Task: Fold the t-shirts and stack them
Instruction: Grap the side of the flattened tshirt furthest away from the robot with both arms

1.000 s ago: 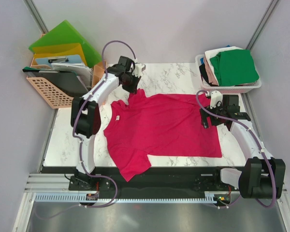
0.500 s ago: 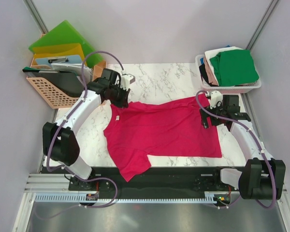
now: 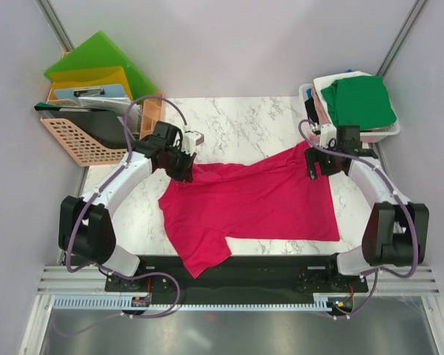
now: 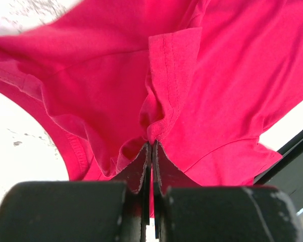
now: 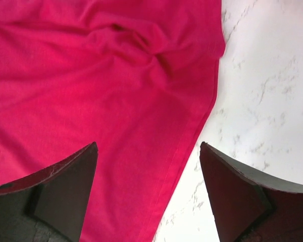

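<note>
A crimson-pink t-shirt (image 3: 259, 203) lies spread on the marble table (image 3: 244, 122), with a sleeve hanging over the near edge. My left gripper (image 3: 185, 164) is shut on a pinch of its far left edge and holds that edge bunched. In the left wrist view the gripper (image 4: 152, 144) clamps a fold of the cloth (image 4: 227, 91). My right gripper (image 3: 315, 164) hovers open over the shirt's far right corner. The right wrist view shows this gripper (image 5: 148, 147) straddling the shirt's side hem (image 5: 91, 75), with nothing held.
A white basket (image 3: 348, 136) at the back right holds folded shirts, a green one (image 3: 359, 102) on top. An orange basket (image 3: 74, 142) with green and yellow folders (image 3: 96, 55) stands at the back left. Bare marble (image 5: 267, 91) lies right of the hem.
My left gripper has drawn the shirt's far left edge nearer and leftward, dragging the cloth into a slant. The right gripper has moved farther back to the shirt's far right corner, still open.
</note>
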`<act>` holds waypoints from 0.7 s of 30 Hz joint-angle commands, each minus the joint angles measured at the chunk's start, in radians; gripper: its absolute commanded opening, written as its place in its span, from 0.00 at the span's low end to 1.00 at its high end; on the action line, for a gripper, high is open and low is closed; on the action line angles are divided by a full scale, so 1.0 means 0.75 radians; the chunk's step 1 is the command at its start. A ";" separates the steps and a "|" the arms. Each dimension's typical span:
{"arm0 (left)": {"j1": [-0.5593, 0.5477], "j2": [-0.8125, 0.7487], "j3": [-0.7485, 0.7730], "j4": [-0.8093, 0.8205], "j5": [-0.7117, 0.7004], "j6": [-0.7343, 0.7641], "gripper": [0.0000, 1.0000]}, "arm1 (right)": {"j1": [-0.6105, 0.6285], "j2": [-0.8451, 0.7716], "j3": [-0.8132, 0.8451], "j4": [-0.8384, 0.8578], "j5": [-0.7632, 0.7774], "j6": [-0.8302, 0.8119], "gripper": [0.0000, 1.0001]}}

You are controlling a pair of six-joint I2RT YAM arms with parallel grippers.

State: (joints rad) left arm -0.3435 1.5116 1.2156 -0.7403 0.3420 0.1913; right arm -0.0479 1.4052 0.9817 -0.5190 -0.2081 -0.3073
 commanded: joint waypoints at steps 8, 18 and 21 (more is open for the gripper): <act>0.002 -0.076 -0.075 0.058 -0.022 -0.018 0.02 | 0.031 0.472 0.466 0.037 0.032 0.113 0.87; 0.002 -0.091 -0.091 0.040 -0.071 -0.018 0.02 | 0.148 0.806 0.691 0.105 0.165 0.166 0.85; 0.006 -0.158 -0.126 0.042 -0.120 -0.008 0.02 | 0.160 0.853 0.704 0.133 0.165 0.191 0.84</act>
State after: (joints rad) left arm -0.3435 1.4715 1.1366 -0.7212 0.2955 0.1913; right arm 0.0677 2.0132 1.4643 -0.4759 -0.1070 -0.1944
